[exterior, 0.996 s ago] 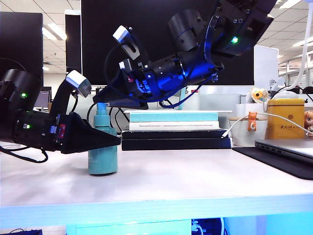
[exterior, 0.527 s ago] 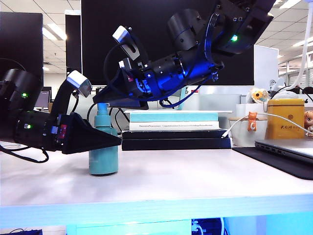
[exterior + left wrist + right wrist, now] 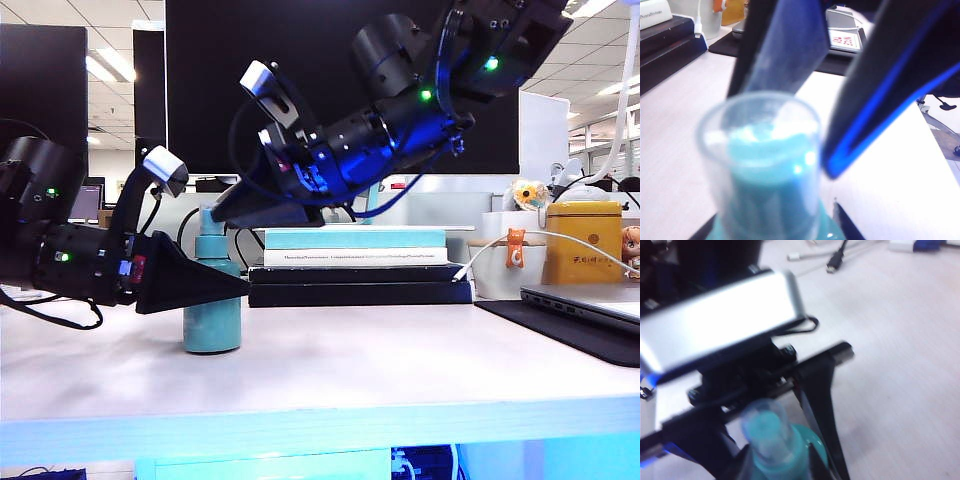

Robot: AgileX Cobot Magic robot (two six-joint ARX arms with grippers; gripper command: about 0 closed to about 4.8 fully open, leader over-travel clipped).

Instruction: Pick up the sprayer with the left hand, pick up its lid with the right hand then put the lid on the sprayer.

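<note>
Capping looks done or nearly so: the lid [image 3: 760,155], clear plastic, sits over the nozzle of the sprayer [image 3: 212,300], which stands on the table [image 3: 400,360]. Your left gripper [image 3: 215,285] clamps the teal body from the side. Your right gripper [image 3: 225,213] has its fingertips beside the lid; whether its jaws grip it or stand clear I cannot tell. Judged next: confirm the lid is seated, then lift the right gripper straight off without tilting the bottle.
</note>
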